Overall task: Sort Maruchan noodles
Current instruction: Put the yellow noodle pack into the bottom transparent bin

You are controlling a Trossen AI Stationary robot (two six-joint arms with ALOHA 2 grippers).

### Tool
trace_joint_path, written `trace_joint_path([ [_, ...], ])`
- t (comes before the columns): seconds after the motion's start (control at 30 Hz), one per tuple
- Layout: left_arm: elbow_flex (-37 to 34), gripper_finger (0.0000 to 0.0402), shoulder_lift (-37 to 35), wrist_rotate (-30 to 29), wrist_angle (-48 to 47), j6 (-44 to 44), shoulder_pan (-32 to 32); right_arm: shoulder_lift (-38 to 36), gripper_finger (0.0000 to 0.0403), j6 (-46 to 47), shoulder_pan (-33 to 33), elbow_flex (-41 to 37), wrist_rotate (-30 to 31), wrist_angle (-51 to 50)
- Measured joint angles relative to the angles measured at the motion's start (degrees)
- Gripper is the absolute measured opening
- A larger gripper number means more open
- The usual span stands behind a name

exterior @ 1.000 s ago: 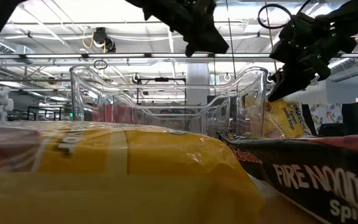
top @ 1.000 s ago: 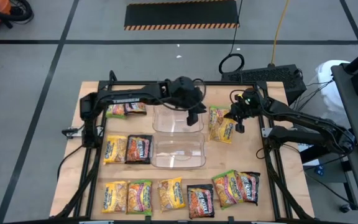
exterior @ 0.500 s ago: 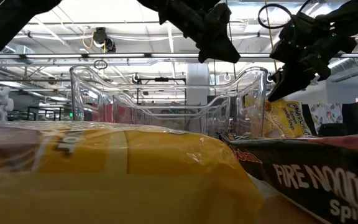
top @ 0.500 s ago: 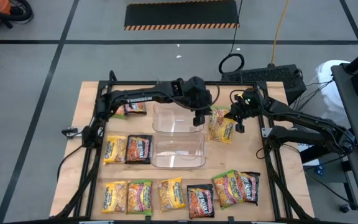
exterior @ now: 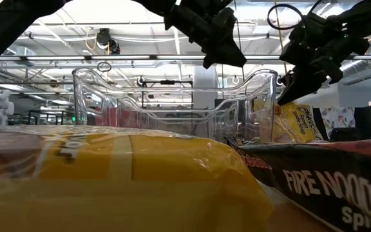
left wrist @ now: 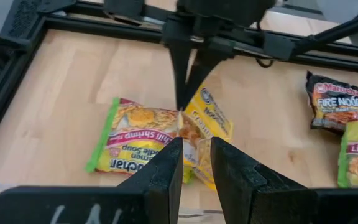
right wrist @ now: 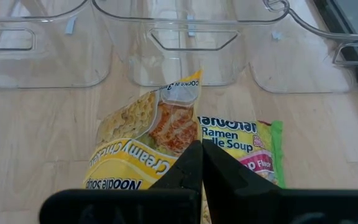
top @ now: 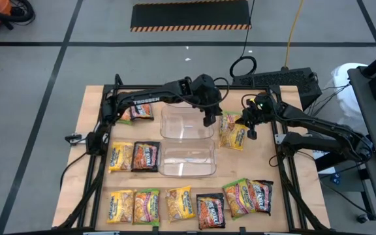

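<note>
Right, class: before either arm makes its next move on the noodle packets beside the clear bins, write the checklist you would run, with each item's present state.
1. Right pincer over the yellow packet: ok, it is shut with its tips at that packet's edge.
2. Yellow packet lifted: cannot tell; it tilts up in the low view, with its lower part hidden.
3. Left pincer clear of the right one: not ok, it hangs close by, fingers slightly parted, pointing at the same pair.
4. Green-edged packet free: not ok, the yellow packet overlaps it.
5. Clear bins ready: ok, both look empty from above.
6. Front row of packets undisturbed: ok.
</note>
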Motion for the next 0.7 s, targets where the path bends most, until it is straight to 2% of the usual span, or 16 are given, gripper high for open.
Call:
trace_joint_path([
  [0.53,-0.09,0.0088,4.88,2.85,3.79,1.18,-3.03,-0.21,0.0,0.0,0.0,0.0,0.11,0.14],
  [0.7,-0.03,0.0088,5.67,-0.74,7.08,3.22,-3.01,-0.22,0.0,-0.02,0.02,0.02,0.09,0.17],
])
